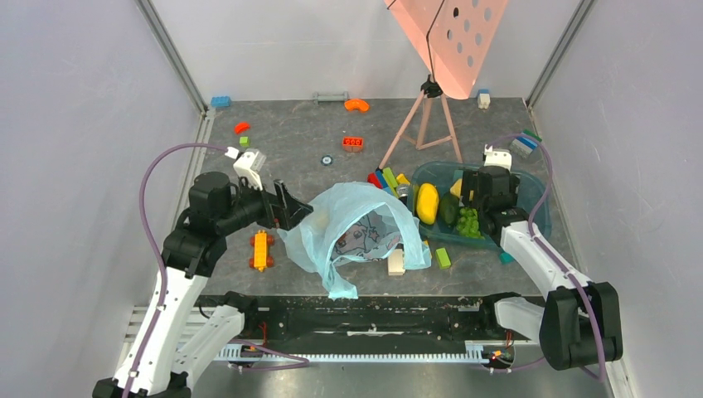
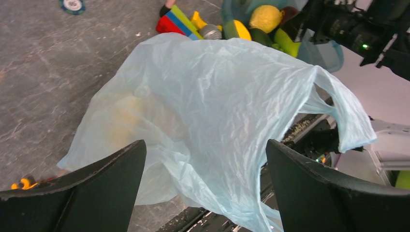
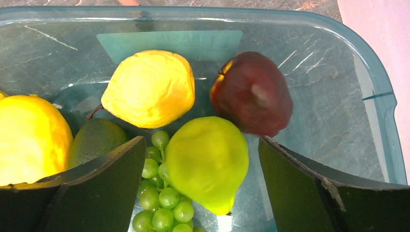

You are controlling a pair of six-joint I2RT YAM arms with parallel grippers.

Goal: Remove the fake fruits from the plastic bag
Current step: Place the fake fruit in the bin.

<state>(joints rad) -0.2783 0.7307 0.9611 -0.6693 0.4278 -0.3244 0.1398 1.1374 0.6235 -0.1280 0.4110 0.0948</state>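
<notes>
- Top view: we are seeing the plastic bag (image 1: 356, 236) lying crumpled in the middle of the table (image 1: 290, 141), a dark printed mark showing on it. The left gripper (image 1: 292, 209) is hovering just beside its left flank, jaws spread and clamping nothing.
- In the same view the right gripper (image 1: 474, 217) is hanging over the teal tub (image 1: 530, 195) on the right. Several fake fruits (image 1: 450, 211) are lying inside it, the lemon (image 1: 427, 203) among them.
- Left wrist view: we are looking between wide-open fingers (image 2: 96, 193) onto the bag's thin, crinkled film. A pale yellowish shape (image 2: 128, 116) is showing through it on the left. We are judging that to be a fruit not yet out, though we cannot be sure.
- Right wrist view: the jaws are standing apart, gripping nothing, above the green pear (image 3: 208, 162), the maroon fruit (image 3: 251, 94) and the grapes (image 3: 162, 203) in the tub.
- Handling: we are expecting the bag to be light, limp and slippery, bunching or sliding under any push. We are therefore favouring a pinch on a raised fold or a handle loop.
- We are expecting the fruits to be rigid, light and glossy, and likely to roll, so we are favouring a grip across the middle.
</notes>
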